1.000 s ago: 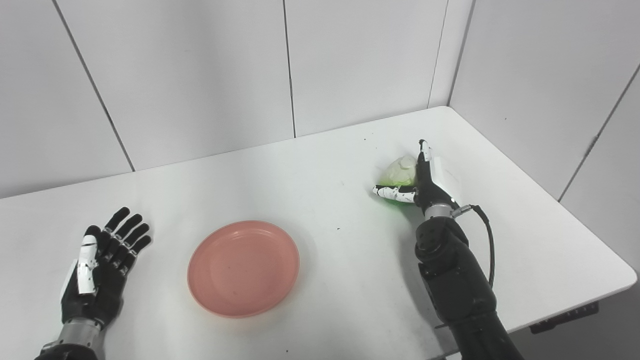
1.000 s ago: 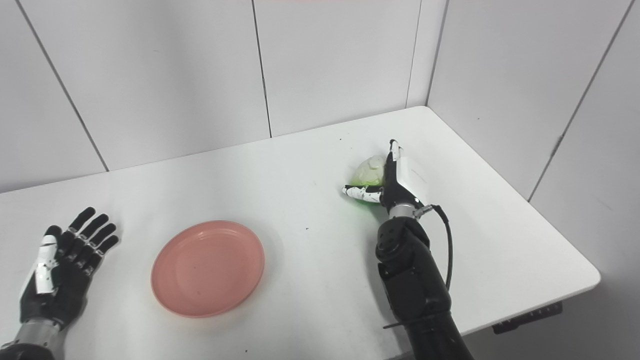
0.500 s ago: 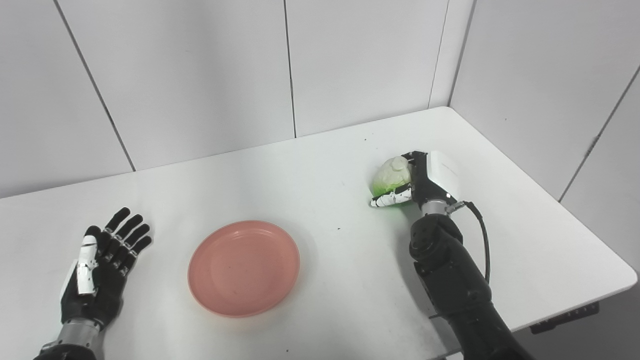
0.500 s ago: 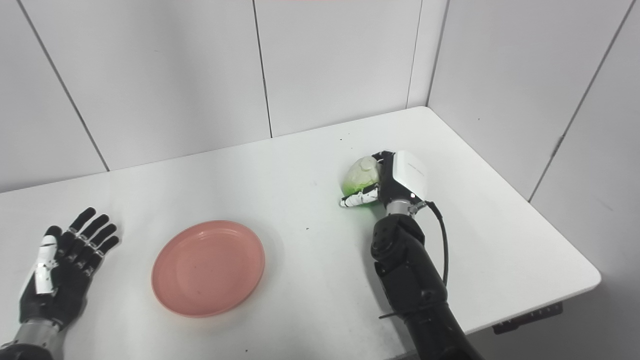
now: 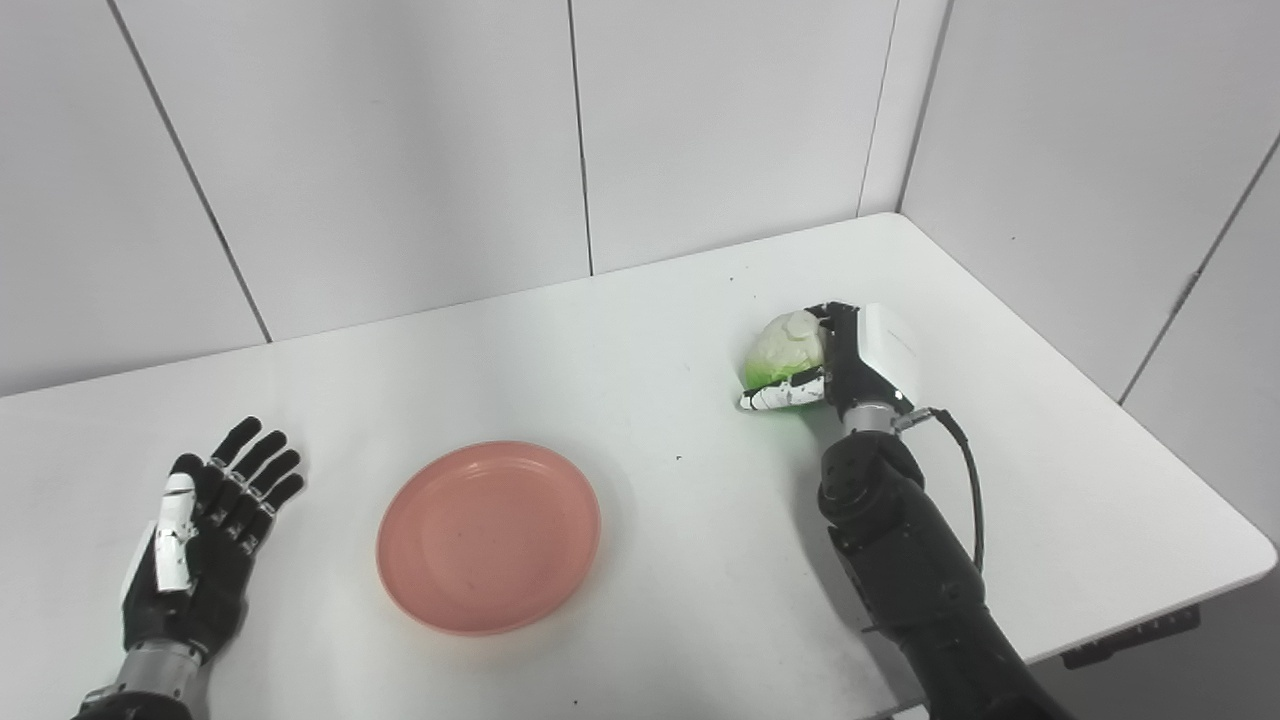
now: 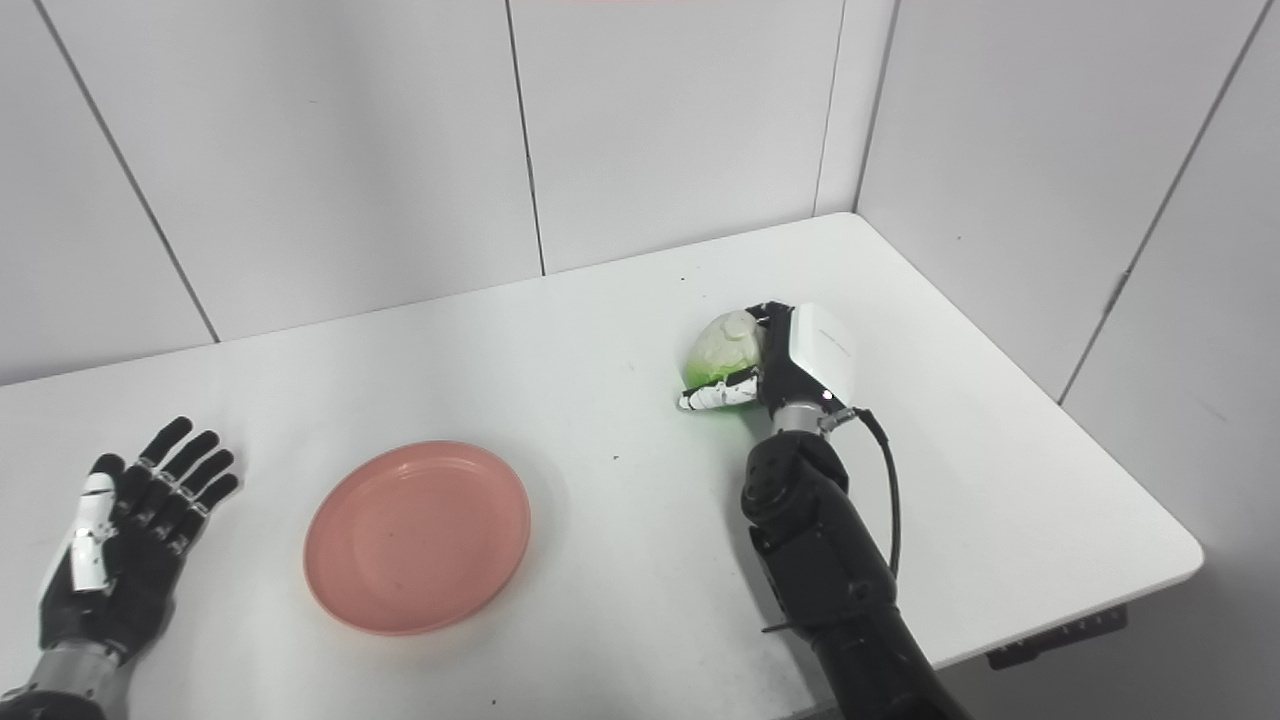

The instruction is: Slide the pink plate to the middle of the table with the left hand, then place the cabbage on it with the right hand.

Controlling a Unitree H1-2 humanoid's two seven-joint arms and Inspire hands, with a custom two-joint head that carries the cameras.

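A pink plate [image 5: 488,535] lies flat on the white table [image 5: 640,330], a little left of the middle. The pale green cabbage [image 5: 782,351] is at the right side of the table, with my right hand [image 5: 850,362] shut on it: fingers curl over its far side and the thumb crosses under its front. Whether the cabbage touches the table I cannot tell. My left hand [image 5: 200,540] rests open at the near left, palm up, fingers spread, well clear of the plate.
Grey wall panels close the table's back and right sides. The table's right corner edge [image 5: 1240,545] is near my right forearm. A black cable [image 5: 965,470] loops off the right wrist.
The right hand's fingers closed around the cabbage, from straight beside it to wrapped over it. The left hand and the plate have not moved.
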